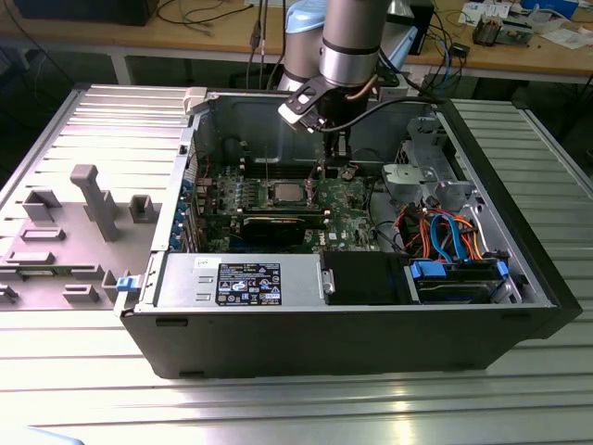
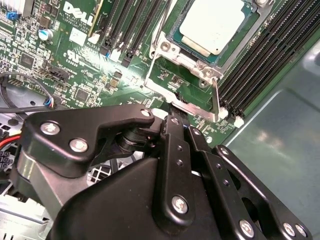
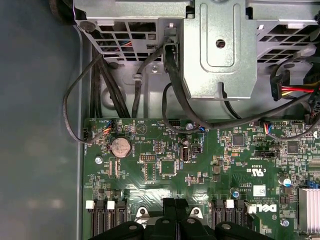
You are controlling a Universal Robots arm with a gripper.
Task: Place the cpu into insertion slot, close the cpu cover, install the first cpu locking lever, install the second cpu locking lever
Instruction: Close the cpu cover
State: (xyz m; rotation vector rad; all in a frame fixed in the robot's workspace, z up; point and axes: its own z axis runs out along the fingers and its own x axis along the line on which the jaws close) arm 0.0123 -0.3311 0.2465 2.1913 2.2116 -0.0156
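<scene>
The cpu [image 2: 212,27] lies beside the raised cpu cover [image 2: 163,50] on the motherboard [image 2: 75,65]. The tool [image 2: 175,116], clenched empty, hovers just beside the cover's edge.

Case [image 1: 324,343], 1; board [image 3: 200,165], 1; cpu [image 2: 212,27], 1; coin cell [image 3: 120,146], 1; card [image 1: 278,227], 1; power supply [image 1: 241,281], 1; heatsink [image 3: 309,210], 1 — arm [image 1: 352,42], 1; table [image 1: 93,389], 1.
</scene>
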